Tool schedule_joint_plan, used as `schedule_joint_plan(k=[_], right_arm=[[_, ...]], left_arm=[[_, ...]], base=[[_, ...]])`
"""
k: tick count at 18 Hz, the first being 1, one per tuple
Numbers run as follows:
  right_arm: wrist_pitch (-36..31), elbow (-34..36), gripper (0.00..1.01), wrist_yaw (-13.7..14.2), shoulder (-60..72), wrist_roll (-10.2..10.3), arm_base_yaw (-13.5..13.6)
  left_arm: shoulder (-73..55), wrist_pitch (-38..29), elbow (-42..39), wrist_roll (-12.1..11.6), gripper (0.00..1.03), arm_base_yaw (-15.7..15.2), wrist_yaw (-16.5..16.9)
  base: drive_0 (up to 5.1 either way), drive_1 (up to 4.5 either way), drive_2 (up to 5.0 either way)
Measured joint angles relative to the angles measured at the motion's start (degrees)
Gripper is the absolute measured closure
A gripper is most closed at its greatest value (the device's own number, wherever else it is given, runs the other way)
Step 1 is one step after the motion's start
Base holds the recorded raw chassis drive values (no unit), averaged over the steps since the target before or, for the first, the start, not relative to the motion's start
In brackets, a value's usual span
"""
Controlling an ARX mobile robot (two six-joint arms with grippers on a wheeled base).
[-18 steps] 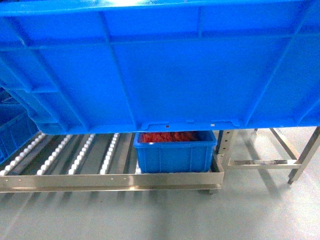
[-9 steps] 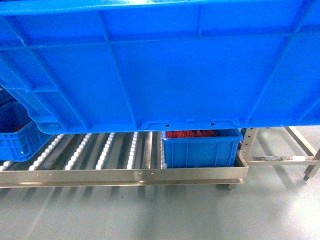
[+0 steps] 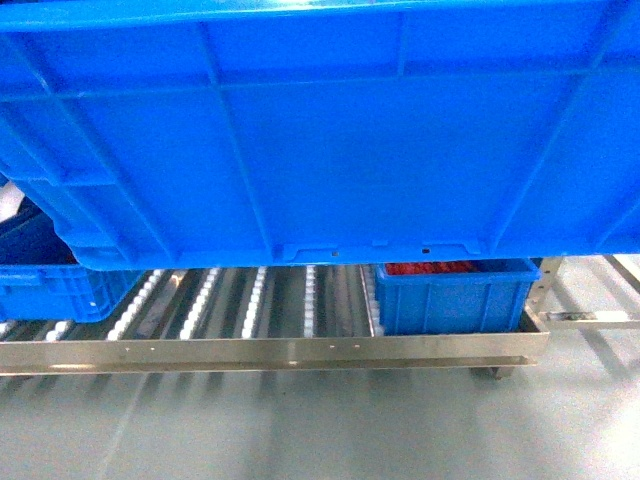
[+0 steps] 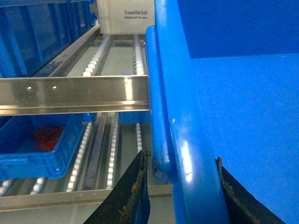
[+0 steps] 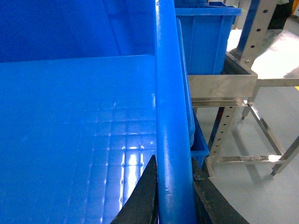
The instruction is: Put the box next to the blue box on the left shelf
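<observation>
The box (image 3: 320,150) is a large bright-blue ribbed crate held up in the air, filling the top half of the head view. My left gripper (image 4: 182,186) is shut on its left rolled rim (image 4: 187,154), one dark finger (image 4: 138,191) outside and one inside. My right gripper (image 5: 175,191) is shut on the right rim (image 5: 170,116). Below the box lies the left shelf (image 3: 270,352), a silvery roller rack. A small blue box (image 3: 455,298) with red contents sits at its right end. Another blue box (image 3: 50,285) sits at its left end; between them the rollers are bare.
An upper rack tier with a steel rail (image 4: 70,93) carries blue crates (image 4: 37,32) and a white carton (image 4: 124,16). A blue bin (image 5: 205,37) stands on the upper tier at the right. A bare metal frame (image 5: 252,158) stands right of the rack on grey floor.
The rack and the red-filled box have slid to the right in the head view. The blue box at the left end has come further into view. The held box stays put between the grippers.
</observation>
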State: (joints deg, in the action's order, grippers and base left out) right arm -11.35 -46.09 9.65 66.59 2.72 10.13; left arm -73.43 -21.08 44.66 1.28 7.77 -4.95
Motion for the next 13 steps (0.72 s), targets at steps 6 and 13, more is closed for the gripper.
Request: schedule_joint_plan(k=[6, 13], right_arm=[[0.0, 0.0, 0.92, 0.0, 0.0, 0.0, 0.0], [0.0, 0.0, 0.92, 0.0, 0.0, 0.0, 0.0]], left_arm=[[0.0, 0.0, 0.0, 0.0, 0.71, 0.0, 0.0], [0.0, -0.2, 0.0, 0.0, 0.71, 0.0, 0.0]], base=[[-5.0, 2.43, 2.4], [-4.0, 1.97, 2.0]])
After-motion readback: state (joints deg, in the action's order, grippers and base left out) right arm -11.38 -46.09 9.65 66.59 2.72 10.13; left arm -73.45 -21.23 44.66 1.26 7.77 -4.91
